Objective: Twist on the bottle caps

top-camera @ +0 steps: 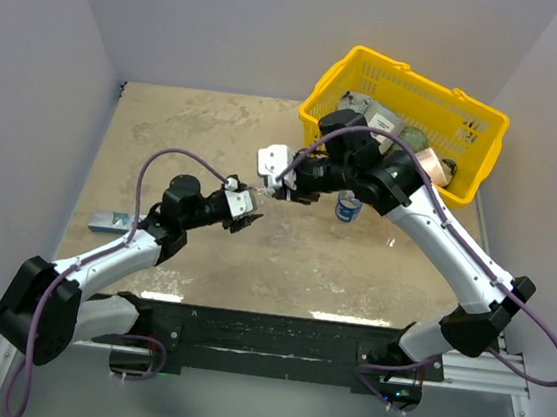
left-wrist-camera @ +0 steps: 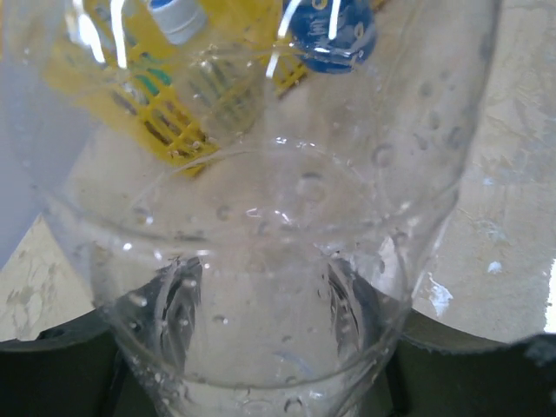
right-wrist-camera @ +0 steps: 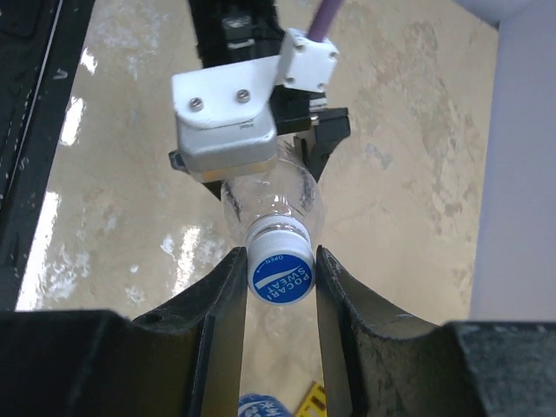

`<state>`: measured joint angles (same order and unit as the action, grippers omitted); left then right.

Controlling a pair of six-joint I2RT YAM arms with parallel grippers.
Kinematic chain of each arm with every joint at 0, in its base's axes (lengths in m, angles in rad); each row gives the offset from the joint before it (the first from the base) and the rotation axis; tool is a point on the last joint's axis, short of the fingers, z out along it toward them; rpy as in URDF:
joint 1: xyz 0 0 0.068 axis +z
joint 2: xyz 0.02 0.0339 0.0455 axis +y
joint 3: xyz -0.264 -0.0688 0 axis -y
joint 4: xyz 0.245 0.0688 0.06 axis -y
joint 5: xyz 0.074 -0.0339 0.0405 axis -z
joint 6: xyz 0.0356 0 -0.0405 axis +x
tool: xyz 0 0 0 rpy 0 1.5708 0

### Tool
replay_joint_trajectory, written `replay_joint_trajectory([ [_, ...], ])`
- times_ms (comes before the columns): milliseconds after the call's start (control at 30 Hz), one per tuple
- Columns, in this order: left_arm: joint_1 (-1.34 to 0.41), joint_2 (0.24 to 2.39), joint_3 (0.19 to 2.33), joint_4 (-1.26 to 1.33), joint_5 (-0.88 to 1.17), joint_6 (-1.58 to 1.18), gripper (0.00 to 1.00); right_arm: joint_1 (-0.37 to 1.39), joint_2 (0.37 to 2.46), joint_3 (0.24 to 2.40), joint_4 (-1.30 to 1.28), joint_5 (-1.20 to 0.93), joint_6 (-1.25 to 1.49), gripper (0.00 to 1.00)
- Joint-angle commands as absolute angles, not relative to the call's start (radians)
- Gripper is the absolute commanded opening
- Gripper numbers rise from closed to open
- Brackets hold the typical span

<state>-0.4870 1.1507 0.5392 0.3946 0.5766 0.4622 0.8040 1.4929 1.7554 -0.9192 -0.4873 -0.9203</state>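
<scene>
My left gripper (top-camera: 247,208) is shut on the body of a clear unlabelled bottle (top-camera: 263,197) and holds it above the table, neck towards the right arm. In the left wrist view the bottle (left-wrist-camera: 278,261) fills the frame, with my fingers (left-wrist-camera: 174,304) showing through it on both sides. My right gripper (right-wrist-camera: 279,262) is shut on the bottle's blue cap (right-wrist-camera: 280,276), which sits on the neck with both fingers against its sides. In the top view the right gripper (top-camera: 283,187) meets the bottle's neck. A bottle with a dark blue label (top-camera: 348,207) stands just right of the grippers.
A yellow basket (top-camera: 475,115) holding mixed items stands at the back right, behind the right arm. A flat blue-and-white packet (top-camera: 111,220) lies at the left edge. Grey walls close in the table on three sides.
</scene>
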Motion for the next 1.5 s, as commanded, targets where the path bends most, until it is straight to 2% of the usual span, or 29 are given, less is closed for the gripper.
replay_joint_trajectory([
  [0,-0.523,1.103,0.543,0.652,0.349,0.316,0.00,0.795,1.580,1.808,-0.893,-0.336,-0.543,0.00],
  [133,-0.600,1.117,0.531,0.690,0.080,0.288,0.00,0.795,1.640,1.861,-0.955,-0.322,-0.326,0.00],
  [300,-0.655,1.126,0.499,0.782,-0.052,0.333,0.00,0.796,1.686,1.873,-1.006,-0.425,-0.201,0.00],
  [533,-0.661,1.141,0.427,0.916,-0.031,0.316,0.00,0.796,1.712,1.881,-1.016,-0.483,-0.169,0.00],
  [733,-0.663,1.141,0.399,0.897,-0.054,0.247,0.00,0.798,1.720,1.907,-1.014,-0.430,-0.129,0.01],
  [767,-0.661,1.144,0.393,0.894,-0.066,0.238,0.00,0.796,1.720,1.916,-1.017,-0.420,-0.129,0.16],
  [833,-0.660,1.143,0.374,0.881,-0.068,0.200,0.00,0.796,1.715,1.946,-1.028,-0.400,-0.135,0.36],
  [867,-0.660,1.141,0.365,0.879,-0.054,0.187,0.00,0.796,1.715,1.965,-1.034,-0.399,-0.153,0.55],
  [933,-0.660,1.141,0.339,0.868,-0.032,0.160,0.00,0.796,1.720,2.055,-1.077,-0.428,-0.193,0.68],
  [967,-0.660,1.144,0.331,0.862,-0.009,0.149,0.00,0.796,1.730,2.097,-1.097,-0.442,-0.231,0.96],
  [1000,-0.658,1.146,0.316,0.859,-0.005,0.121,0.00,0.796,1.736,2.138,-1.139,-0.457,-0.257,0.99],
  [1067,-0.658,1.147,0.302,0.862,0.055,0.112,0.00,0.796,1.735,2.229,-1.179,-0.486,-0.316,0.99],
  [1200,-0.652,1.144,0.282,0.862,0.109,0.101,0.00,0.792,1.714,2.241,-1.337,-0.471,-0.448,0.99],
  [1333,-0.638,1.132,0.284,0.848,0.245,0.144,0.00,0.779,1.570,2.041,-1.278,-0.454,-0.723,0.99],
  [1367,-0.637,1.131,0.285,0.839,0.318,0.181,0.00,0.779,1.534,1.998,-1.244,-0.462,-0.874,0.98],
  [1467,-0.637,1.131,0.307,0.769,0.482,0.279,0.00,0.781,1.415,1.844,-1.068,-0.468,-1.087,0.93],
])
